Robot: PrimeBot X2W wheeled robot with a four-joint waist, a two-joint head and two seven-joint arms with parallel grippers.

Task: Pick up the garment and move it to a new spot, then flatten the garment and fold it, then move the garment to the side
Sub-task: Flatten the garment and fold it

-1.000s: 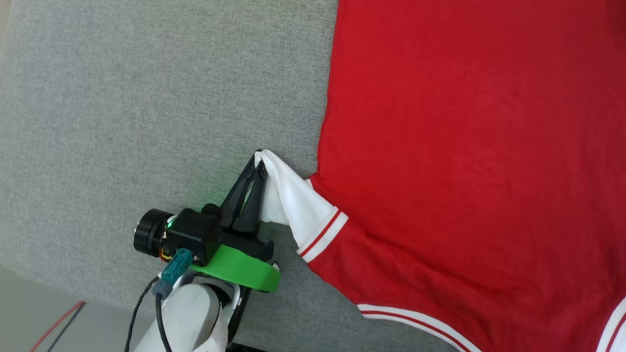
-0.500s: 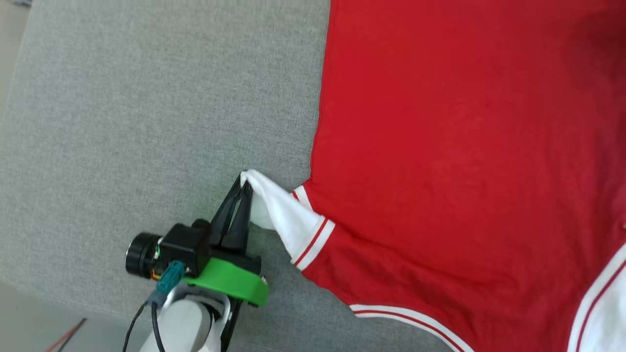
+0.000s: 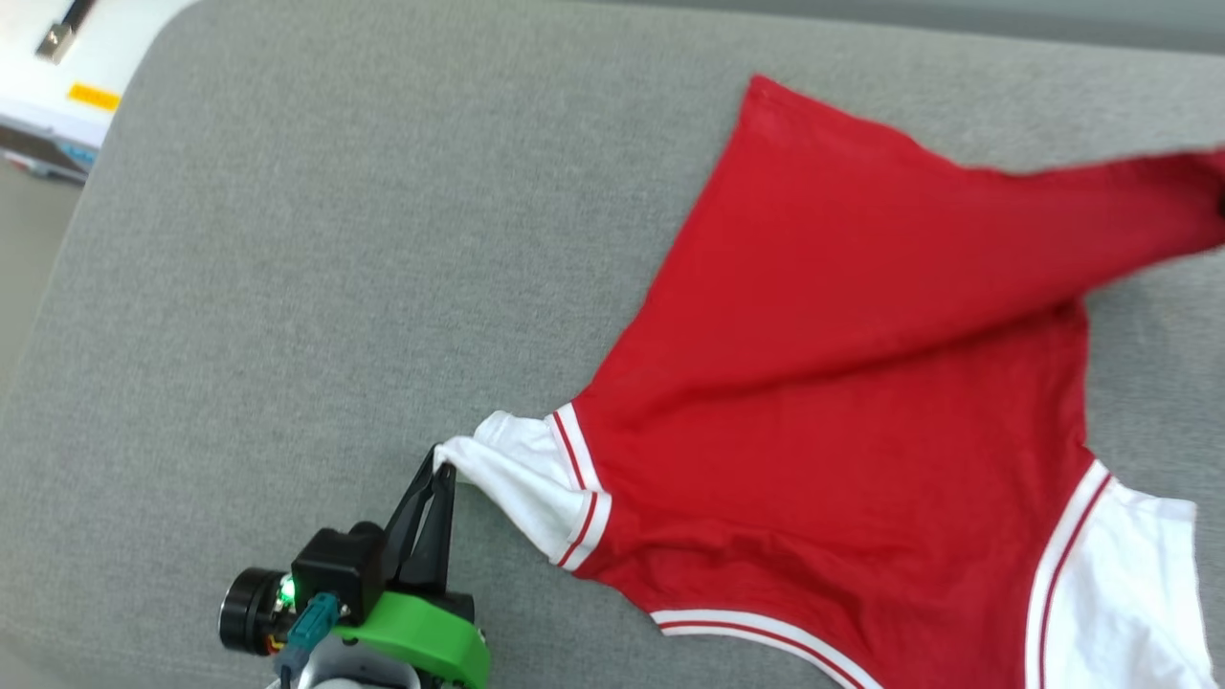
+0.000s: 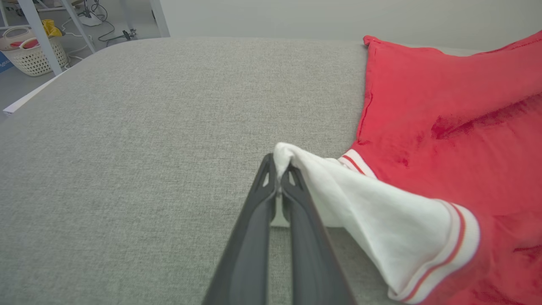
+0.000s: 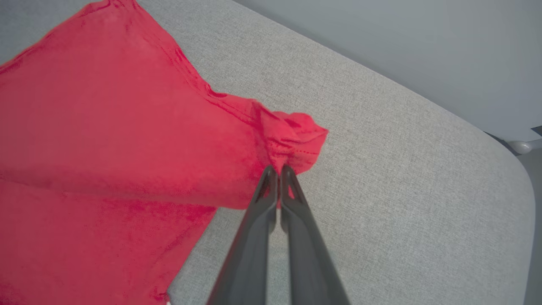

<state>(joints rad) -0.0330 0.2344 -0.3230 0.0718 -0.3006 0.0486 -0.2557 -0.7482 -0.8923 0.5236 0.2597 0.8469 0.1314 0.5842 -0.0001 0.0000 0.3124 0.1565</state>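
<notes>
The garment (image 3: pixel 842 383), a red shirt with white striped-trim sleeves, lies plain red side up on a grey padded surface (image 3: pixel 316 268). My left gripper (image 3: pixel 442 469) is shut on the tip of its white sleeve (image 4: pixel 360 203), low at the left of the head view. In the left wrist view my left gripper (image 4: pixel 279 167) pinches that white cloth. My right gripper (image 5: pixel 277 169) is shut on a bunched red hem corner (image 5: pixel 292 135), lifted off the surface. In the head view that corner stretches off the right edge (image 3: pixel 1168 201).
The grey surface has a rounded far-left corner (image 3: pixel 163 38) and a rounded corner in the right wrist view (image 5: pixel 508 169). Beyond the left edge stand a white basket (image 4: pixel 29 53) and metal frame legs (image 4: pixel 38 34) on the floor.
The head camera has pulled back, taking in more of the surface. The garment's far corner has risen and been pulled right, drawing the red cloth taut. My left gripper still holds the white sleeve.
</notes>
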